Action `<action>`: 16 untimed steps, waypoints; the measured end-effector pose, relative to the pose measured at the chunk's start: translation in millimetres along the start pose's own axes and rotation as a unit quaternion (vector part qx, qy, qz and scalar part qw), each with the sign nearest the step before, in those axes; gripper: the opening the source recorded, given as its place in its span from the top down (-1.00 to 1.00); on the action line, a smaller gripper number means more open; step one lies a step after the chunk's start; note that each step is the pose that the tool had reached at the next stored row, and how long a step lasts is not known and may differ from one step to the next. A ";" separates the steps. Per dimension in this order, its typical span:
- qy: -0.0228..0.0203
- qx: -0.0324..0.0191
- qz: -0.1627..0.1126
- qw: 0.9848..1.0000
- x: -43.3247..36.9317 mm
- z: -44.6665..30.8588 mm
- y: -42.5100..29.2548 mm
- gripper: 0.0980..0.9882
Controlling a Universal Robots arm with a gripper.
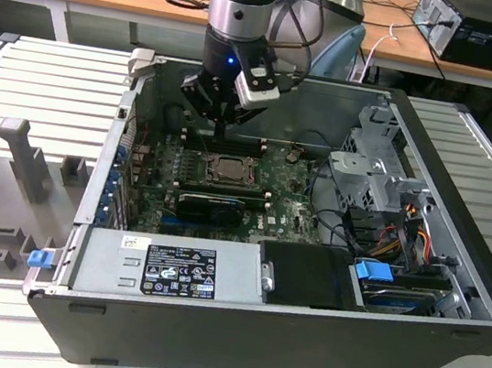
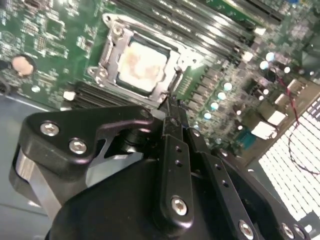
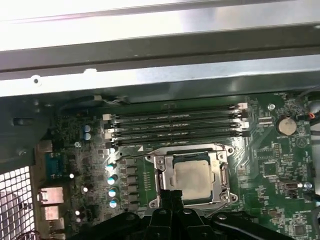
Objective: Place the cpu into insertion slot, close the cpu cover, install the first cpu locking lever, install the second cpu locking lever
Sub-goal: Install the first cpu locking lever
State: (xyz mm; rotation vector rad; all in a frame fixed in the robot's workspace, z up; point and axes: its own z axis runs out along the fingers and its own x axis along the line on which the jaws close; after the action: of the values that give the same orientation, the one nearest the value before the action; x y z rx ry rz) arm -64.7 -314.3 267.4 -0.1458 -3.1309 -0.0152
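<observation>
The gripper (image 3: pixel 172 192) has its two fingers pressed together with nothing between them. Its tip sits at the edge of the metal cover (image 3: pixel 164 172). The cover lies flat around the chip (image 3: pixel 192 175) on the green board (image 3: pixel 270 170). Behind them lie long black memory slots (image 3: pixel 175 125), then the case wall (image 3: pixel 160 75).

Computer case (image 1: pixel 295 349), power supply (image 1: pixel 168 270), memory slots (image 3: pixel 175 127)
</observation>
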 end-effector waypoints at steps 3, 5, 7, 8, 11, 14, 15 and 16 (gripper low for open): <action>0.000 -0.001 0.001 1.000 9.3 1.5 -0.7 0.98; 0.000 -0.001 0.001 1.000 15.2 2.0 -1.0 0.98; 0.000 -0.001 0.001 1.000 20.9 2.2 -1.4 0.98; 0.000 -0.001 0.001 1.000 22.8 2.3 -1.5 0.98; 0.000 -0.001 0.001 1.000 28.2 2.5 -1.9 0.98; 0.000 -0.001 0.001 1.000 33.7 2.6 -2.3 0.98; 0.000 -0.001 0.001 1.000 35.0 2.7 -2.4 0.98; 0.000 -0.001 0.001 1.000 36.8 2.8 -2.5 0.98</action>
State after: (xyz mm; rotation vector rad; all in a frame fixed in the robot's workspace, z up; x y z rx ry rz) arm -101.6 -313.4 264.9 -0.1479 -3.1313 -0.0194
